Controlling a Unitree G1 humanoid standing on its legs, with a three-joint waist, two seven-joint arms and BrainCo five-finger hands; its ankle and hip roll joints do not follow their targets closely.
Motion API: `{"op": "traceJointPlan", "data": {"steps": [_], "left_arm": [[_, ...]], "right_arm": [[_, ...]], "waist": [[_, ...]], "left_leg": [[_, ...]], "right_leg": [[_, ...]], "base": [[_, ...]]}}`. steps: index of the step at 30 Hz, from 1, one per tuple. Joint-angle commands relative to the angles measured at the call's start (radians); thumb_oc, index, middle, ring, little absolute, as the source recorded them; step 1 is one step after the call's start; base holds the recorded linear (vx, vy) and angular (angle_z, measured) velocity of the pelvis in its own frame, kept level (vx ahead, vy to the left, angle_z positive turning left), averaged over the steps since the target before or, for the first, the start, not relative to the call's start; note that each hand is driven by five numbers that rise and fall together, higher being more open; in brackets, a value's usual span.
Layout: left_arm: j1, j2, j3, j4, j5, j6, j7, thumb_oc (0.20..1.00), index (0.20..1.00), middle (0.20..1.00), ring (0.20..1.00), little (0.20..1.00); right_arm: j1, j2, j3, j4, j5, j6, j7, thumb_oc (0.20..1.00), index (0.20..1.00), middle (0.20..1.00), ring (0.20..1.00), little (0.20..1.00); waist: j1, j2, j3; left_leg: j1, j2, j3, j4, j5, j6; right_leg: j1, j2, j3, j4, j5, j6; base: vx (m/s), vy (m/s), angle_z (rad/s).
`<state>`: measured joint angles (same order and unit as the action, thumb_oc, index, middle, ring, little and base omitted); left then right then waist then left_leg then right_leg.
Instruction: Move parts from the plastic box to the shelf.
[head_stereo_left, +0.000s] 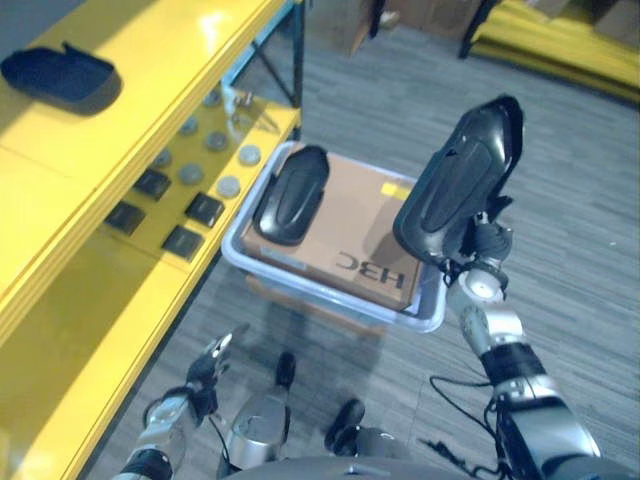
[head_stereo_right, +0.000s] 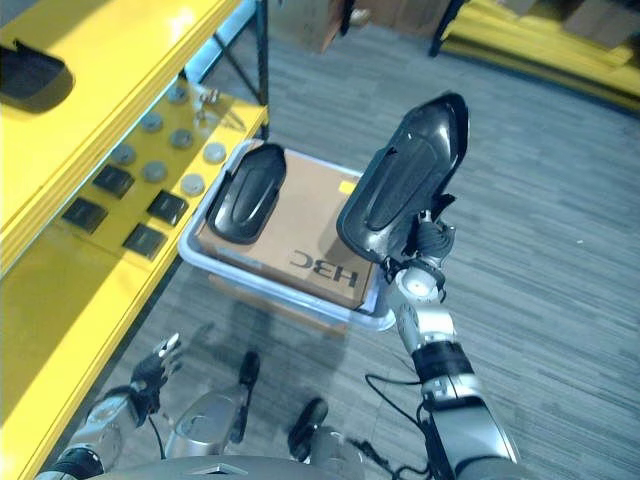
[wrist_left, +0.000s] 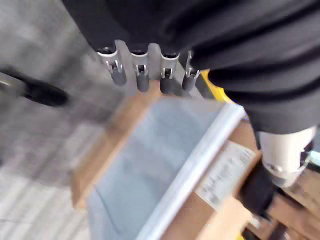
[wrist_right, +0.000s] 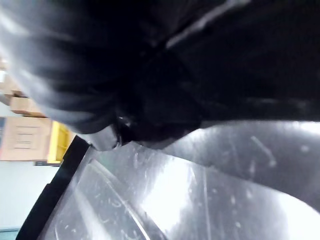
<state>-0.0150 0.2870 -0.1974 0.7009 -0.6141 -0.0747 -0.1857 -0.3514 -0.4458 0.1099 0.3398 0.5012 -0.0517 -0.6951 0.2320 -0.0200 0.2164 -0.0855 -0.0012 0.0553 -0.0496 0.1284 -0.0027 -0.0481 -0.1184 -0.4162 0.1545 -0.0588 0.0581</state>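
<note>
A long black part (head_stereo_left: 462, 178) is held up high by the right hand (head_stereo_left: 478, 243), lifted clear above the clear plastic box (head_stereo_left: 262, 268) on the floor — the fingers are seen curled round its lower end. A second black part (head_stereo_left: 293, 193) is left lying on the cardboard (head_stereo_left: 355, 225) inside the box, and a third (head_stereo_left: 62, 77) is already sat on the top board of the yellow shelf (head_stereo_left: 150, 80). The left hand (head_stereo_left: 210, 362) is kept low by the shelf's edge — fingers loosely straight, nothing held.
</note>
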Motion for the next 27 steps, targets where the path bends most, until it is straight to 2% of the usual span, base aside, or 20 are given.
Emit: {"op": "traceJointPlan", "data": {"steps": [1, 2, 5, 11, 12, 15, 21, 27], "left_arm": [[-0.085, 0.022, -0.048, -0.117, -0.01, 0.098, -0.029, 1.0, 1.0, 1.0, 1.0, 1.0], [-0.1, 0.02, -0.056, -0.142, -0.023, 0.109, -0.043, 1.0, 1.0, 1.0, 1.0, 1.0], [-0.189, 0.01, -0.111, -0.258, -0.067, 0.197, -0.03, 1.0, 1.0, 1.0, 1.0, 1.0], [-0.368, -0.036, -0.228, -0.302, -0.135, 0.319, 0.029, 1.0, 1.0, 1.0, 1.0, 1.0], [-0.417, -0.059, -0.269, -0.292, -0.123, 0.328, 0.057, 1.0, 1.0, 1.0, 1.0, 1.0], [-0.462, -0.086, -0.299, -0.269, -0.134, 0.334, 0.072, 1.0, 1.0, 1.0, 1.0, 1.0], [-0.493, -0.101, -0.325, -0.266, -0.135, 0.368, 0.093, 1.0, 1.0, 1.0, 1.0, 1.0], [-0.509, -0.112, -0.355, -0.261, -0.133, 0.387, 0.115, 1.0, 1.0, 1.0, 1.0, 1.0]], "right_arm": [[-0.004, -0.018, 0.005, -0.016, -0.085, 0.016, 0.083, 0.2, 0.2, 0.2, 0.2, 0.2], [0.0, -0.016, 0.013, -0.021, -0.109, 0.025, 0.102, 0.2, 0.2, 0.2, 0.2, 0.2], [-0.009, -0.002, 0.076, -0.023, -0.166, 0.073, 0.166, 0.2, 0.2, 0.2, 0.2, 0.2], [-0.078, 0.038, 0.212, 0.047, -0.207, 0.095, 0.247, 0.2, 0.2, 0.2, 0.2, 0.2], [-0.103, 0.053, 0.252, 0.067, -0.214, 0.106, 0.266, 0.2, 0.2, 0.2, 0.2, 0.2], [-0.126, 0.07, 0.291, 0.092, -0.235, 0.111, 0.294, 0.2, 0.2, 0.2, 0.2, 0.2], [-0.144, 0.084, 0.325, 0.102, -0.25, 0.112, 0.312, 0.2, 0.2, 0.2, 0.2, 0.2], [-0.161, 0.104, 0.369, 0.111, -0.25, 0.151, 0.336, 0.2, 0.2, 0.2, 0.2, 0.2]], "waist": [[-0.019, -0.013, -0.07], [-0.025, -0.013, -0.08], [-0.048, -0.006, -0.107], [-0.083, 0.007, -0.141], [-0.095, 0.008, -0.149], [-0.107, 0.009, -0.158], [-0.116, 0.01, -0.165], [-0.12, 0.013, -0.174]], "left_leg": [[0.007, 0.046, 0.016, -0.004, -0.065, -0.027], [0.013, 0.047, 0.02, -0.004, -0.067, -0.027], [0.036, 0.05, 0.034, -0.003, -0.073, -0.026], [0.06, 0.053, 0.052, -0.005, -0.075, -0.027], [0.065, 0.055, 0.059, -0.004, -0.076, -0.027], [0.072, 0.057, 0.064, -0.003, -0.08, -0.028], [0.077, 0.06, 0.068, -0.001, -0.082, -0.03], [0.085, 0.059, 0.066, 0.0, -0.087, -0.032]], "right_leg": [[0.067, -0.079, 0.082, -0.141, 0.094, 0.105], [0.071, -0.079, 0.085, -0.145, 0.095, 0.105], [0.087, -0.084, 0.098, -0.158, 0.1, 0.107], [0.101, -0.093, 0.112, -0.174, 0.108, 0.117], [0.102, -0.093, 0.117, -0.176, 0.109, 0.12], [0.103, -0.096, 0.121, -0.179, 0.111, 0.122], [0.105, -0.096, 0.127, -0.183, 0.113, 0.125], [0.11, -0.099, 0.127, -0.184, 0.112, 0.126]], "base": [[0.12, -0.024, -0.29], [0.09, -0.013, -0.36], [0.03, 0.008, -0.24], [0.02, 0.019, -0.09], [0.01, 0.022, -0.15], [0.01, 0.013, -0.12], [0.0, 0.0, 0.0], [0.01, 0.003, 0.0]]}}
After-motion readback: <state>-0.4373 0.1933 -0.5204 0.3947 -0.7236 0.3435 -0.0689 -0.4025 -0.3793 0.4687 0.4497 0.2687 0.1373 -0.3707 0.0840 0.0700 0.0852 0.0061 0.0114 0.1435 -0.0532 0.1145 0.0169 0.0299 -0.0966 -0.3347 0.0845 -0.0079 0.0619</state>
